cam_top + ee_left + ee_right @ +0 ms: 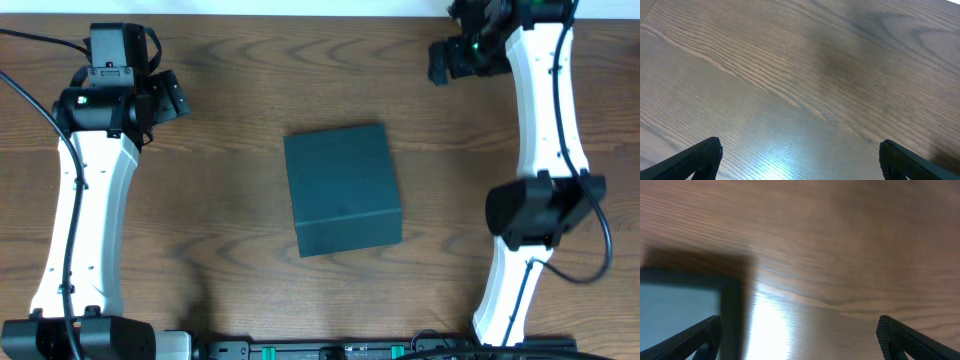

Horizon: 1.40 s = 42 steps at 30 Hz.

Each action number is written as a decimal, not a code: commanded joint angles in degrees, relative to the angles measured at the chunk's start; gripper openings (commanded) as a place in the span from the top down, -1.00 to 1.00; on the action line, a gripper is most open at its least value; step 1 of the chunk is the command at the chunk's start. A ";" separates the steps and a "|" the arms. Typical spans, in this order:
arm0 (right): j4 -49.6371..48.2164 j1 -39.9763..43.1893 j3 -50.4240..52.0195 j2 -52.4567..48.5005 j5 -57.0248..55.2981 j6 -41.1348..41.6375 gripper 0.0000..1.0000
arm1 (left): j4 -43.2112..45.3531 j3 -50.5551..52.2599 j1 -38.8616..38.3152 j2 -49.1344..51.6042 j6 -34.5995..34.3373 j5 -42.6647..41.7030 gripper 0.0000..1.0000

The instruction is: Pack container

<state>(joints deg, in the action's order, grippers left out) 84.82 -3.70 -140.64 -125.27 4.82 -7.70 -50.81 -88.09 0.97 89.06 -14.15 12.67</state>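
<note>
The container, a dark teal-green box with its lid lying flat, stands in the middle of the wooden table. My left gripper is at the far left, well away from the box, and its wrist view shows the jaws wide open over bare wood. My right gripper is at the far right, also away from the box. Its jaws are wide open and empty. A blurred teal surface with a dark edge, which looks like the container, shows at the lower left of the right wrist view.
The wooden table surrounds the box on all sides. The white arm links run down the left and the right. A black rail lies along the near edge.
</note>
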 commanded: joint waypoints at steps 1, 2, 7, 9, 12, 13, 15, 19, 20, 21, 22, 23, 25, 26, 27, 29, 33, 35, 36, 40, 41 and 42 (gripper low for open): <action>0.02 -4.17 -1.05 10.73 0.09 0.39 -0.99 | -0.13 -0.20 0.09 0.33 0.33 1.11 -0.97; 0.04 -5.31 -1.05 12.81 0.09 0.39 -0.98 | -0.13 -0.20 0.09 0.33 0.33 1.11 -0.97; 0.04 -11.34 -0.98 21.29 0.09 0.39 -0.98 | -0.13 -0.20 0.09 0.33 0.33 1.11 -0.97; 0.04 -13.60 -0.94 23.85 0.11 0.39 -0.98 | -0.13 -0.20 0.09 0.33 0.33 1.11 -0.97; 0.07 -15.54 -0.42 27.41 0.11 0.39 -0.98 | -0.15 -0.20 0.09 0.33 0.33 1.11 -0.97; 0.07 -15.93 0.15 28.52 0.11 0.39 -0.98 | -0.13 -0.20 0.09 0.31 0.33 1.11 -0.97; 0.04 -16.26 2.21 31.19 0.07 0.26 -0.99 | -0.13 -0.20 0.09 0.33 0.33 1.11 -0.97; 0.02 -15.82 11.56 37.94 -6.27 -2.03 -0.98 | -0.13 -0.20 0.09 0.31 0.33 1.11 -0.97; 0.02 -15.76 15.06 40.19 -6.95 -2.03 -0.99 | -0.13 -0.20 0.09 0.31 0.33 1.11 -0.97; 0.02 -15.76 18.14 42.12 -7.37 -2.03 -0.99 | -0.13 -0.20 0.09 0.33 0.33 1.11 -0.97; 0.04 -15.76 21.73 44.37 -7.39 -2.03 -0.98 | -0.13 -0.20 0.09 0.33 0.33 1.11 -0.97; 0.28 -15.76 24.70 46.18 -7.48 -2.03 -0.98 | -0.13 -0.20 0.09 0.33 0.33 1.11 -0.97; 1.88 -15.76 30.16 49.83 -8.04 -1.99 -0.99 | -0.13 -0.20 0.09 0.33 0.33 1.11 -0.97; 2.93 -15.76 32.24 51.39 -8.15 -2.05 -0.99 | -0.13 -0.20 0.09 0.33 0.33 1.11 -0.97; 4.02 -15.76 34.73 53.24 -9.09 -2.21 -0.98 | -0.13 -0.20 0.09 0.31 0.33 1.11 -0.97; 5.20 -15.78 38.29 56.24 -9.27 -2.19 -0.98 | -0.13 -0.20 0.09 0.33 0.33 1.11 -0.97; 6.23 -15.76 43.67 61.22 -9.29 -2.21 -0.98 | -0.13 -0.20 0.09 0.31 0.33 1.11 -0.97; 6.95 -15.78 45.64 62.88 -9.31 -2.21 -0.99 | -0.13 -0.20 0.09 0.33 0.33 1.11 -0.97; 7.82 -15.78 46.53 63.52 -9.31 -2.21 -0.98 | -0.13 -0.20 0.09 0.33 0.33 1.11 -0.97; 9.18 -15.78 49.75 65.92 -9.29 -2.21 -0.98 | -0.13 -0.20 0.09 0.33 0.33 1.11 -0.97; 9.14 -15.78 50.56 66.62 -9.31 -2.21 -0.99 | -0.13 -0.20 0.09 0.31 0.35 1.11 -0.97; 9.14 -15.78 51.58 67.47 -9.29 -2.21 -0.99 | -0.13 -0.20 0.09 0.33 0.33 1.11 -0.97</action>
<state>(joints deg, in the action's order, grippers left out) 93.82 -19.46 -90.89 -59.13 -3.77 -9.45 -50.81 -88.09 0.97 89.06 -14.15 12.69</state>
